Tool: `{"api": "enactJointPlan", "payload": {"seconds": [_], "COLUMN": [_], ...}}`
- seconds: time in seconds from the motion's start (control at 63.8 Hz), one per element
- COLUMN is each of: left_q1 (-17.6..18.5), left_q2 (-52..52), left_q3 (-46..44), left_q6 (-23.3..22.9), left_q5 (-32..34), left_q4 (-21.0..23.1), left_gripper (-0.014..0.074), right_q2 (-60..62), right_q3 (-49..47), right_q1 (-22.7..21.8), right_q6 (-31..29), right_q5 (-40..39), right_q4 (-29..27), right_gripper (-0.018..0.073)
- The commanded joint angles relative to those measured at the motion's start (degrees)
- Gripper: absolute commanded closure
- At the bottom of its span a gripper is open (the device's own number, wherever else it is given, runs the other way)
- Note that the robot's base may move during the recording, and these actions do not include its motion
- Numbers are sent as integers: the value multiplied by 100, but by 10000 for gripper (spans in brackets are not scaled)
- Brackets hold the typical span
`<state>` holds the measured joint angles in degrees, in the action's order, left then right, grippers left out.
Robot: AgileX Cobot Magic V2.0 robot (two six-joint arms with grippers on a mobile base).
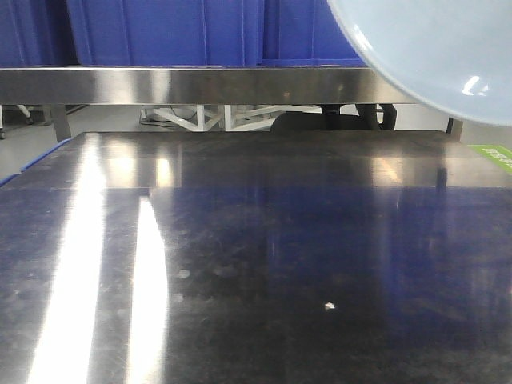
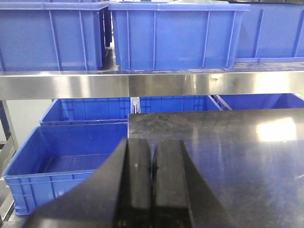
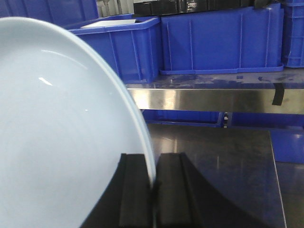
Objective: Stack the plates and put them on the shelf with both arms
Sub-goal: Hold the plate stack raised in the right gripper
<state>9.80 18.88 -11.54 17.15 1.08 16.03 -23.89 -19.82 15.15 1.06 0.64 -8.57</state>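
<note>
Plate (image 3: 61,133) is up in the air and tilted, pinched tight by its rim between the jaws of the right gripper (image 3: 153,183), hanging over the dark tabletop (image 1: 256,264) on the near side of the steel shelf (image 1: 200,86) rail, not resting on it. Can't tell if a second one sits stacked with it, only one rim shows. Left gripper (image 2: 152,166) has its jaws clenched together on nothing, by the left edge of the tabletop, facing the blue crates (image 2: 175,35) lined up on the shelf.
</note>
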Motion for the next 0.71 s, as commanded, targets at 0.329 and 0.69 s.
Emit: {"api": "enactJointPlan", "payload": {"seconds": [0.329,0.69], "left_q1": [-3,-3], "left_q2": [21,21], "left_q3": [-164,-164], "left_q6": [-12,-12], "left_q5": [456,456], "left_q4": [9,9], "left_gripper": [516,516], "right_q2": [-5,-5], "right_q3": [-173,-173], "right_q1": [-36,-36], "right_q6": [0,0], "right_q5": [-603,-603], "right_q4": [17,17], "right_gripper": [511,511]}}
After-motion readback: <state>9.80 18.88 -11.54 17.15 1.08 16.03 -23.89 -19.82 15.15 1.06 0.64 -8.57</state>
